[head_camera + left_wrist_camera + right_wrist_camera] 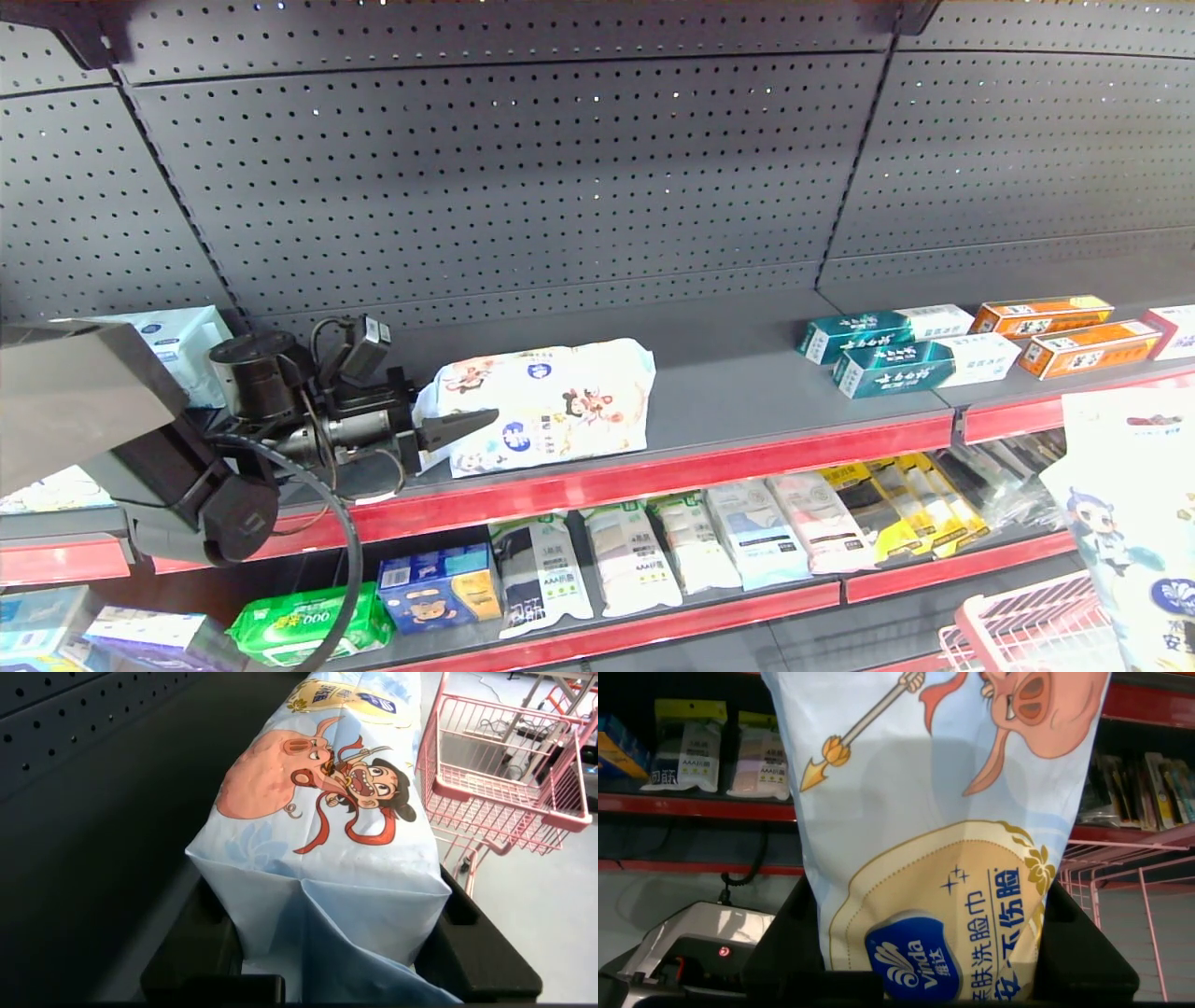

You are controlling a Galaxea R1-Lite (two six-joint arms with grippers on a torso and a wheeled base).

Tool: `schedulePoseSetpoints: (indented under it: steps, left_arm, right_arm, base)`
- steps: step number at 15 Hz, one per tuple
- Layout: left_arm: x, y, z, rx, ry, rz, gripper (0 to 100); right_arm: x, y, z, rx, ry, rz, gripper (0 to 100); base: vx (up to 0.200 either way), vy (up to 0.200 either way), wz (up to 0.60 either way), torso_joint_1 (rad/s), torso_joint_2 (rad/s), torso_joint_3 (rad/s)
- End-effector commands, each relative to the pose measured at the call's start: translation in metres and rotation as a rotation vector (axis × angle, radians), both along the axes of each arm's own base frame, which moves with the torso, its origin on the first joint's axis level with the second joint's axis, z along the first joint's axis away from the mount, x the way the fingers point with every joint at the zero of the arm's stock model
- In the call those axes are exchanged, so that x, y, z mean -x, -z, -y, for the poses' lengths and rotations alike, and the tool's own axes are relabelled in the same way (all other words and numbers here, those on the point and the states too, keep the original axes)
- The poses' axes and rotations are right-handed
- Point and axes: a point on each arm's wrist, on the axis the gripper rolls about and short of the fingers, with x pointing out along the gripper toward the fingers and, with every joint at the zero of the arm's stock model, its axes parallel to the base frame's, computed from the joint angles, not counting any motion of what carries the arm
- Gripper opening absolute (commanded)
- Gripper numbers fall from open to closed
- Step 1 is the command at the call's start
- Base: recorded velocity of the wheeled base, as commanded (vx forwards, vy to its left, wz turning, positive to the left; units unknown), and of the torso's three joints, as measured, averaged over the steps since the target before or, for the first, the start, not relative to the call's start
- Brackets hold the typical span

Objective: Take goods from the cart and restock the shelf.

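Note:
A white tissue pack with cartoon print (551, 406) lies flat on the grey shelf (728, 392). My left gripper (450, 427) is at its left end, shut on that end; in the left wrist view the pack (327, 812) fills the gap between the black fingers (201, 943). A second cartoon-print pack (1134, 523) hangs upright in the air at the lower right, below the shelf's level and above the pink cart (1027, 625). My right gripper (924, 952) is shut on this pack (943, 812).
Teal toothpaste boxes (896, 350) and orange boxes (1064, 331) lie on the shelf's right part. A tissue pack (177, 341) stands behind my left arm. The lower shelf (653, 551) holds several packets. Bare shelf lies between the laid pack and the teal boxes.

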Motion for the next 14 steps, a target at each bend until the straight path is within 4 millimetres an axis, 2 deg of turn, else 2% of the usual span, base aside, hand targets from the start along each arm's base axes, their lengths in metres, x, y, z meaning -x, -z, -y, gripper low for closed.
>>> schedulePoseSetpoints:
  steps: [1, 14]
  left_arm:
    - [-0.0004, 0.0011, -0.0003, 0.000, -0.001, -0.004, 0]
    - [-0.0007, 0.0020, 0.0016, -0.004, -0.056, -0.015, 0]
  right_arm:
    - [-0.0001, 0.0004, 0.0000, 0.000, -0.001, -0.002, 0]
    - [0.0013, 0.0036, -0.0002, 0.004, -0.001, -0.005, 0]
  base:
    - [0.000, 0.000, 0.00, 0.000, 0.00, 0.000]
    - [0.000, 0.000, 0.00, 0.000, 0.00, 0.000]
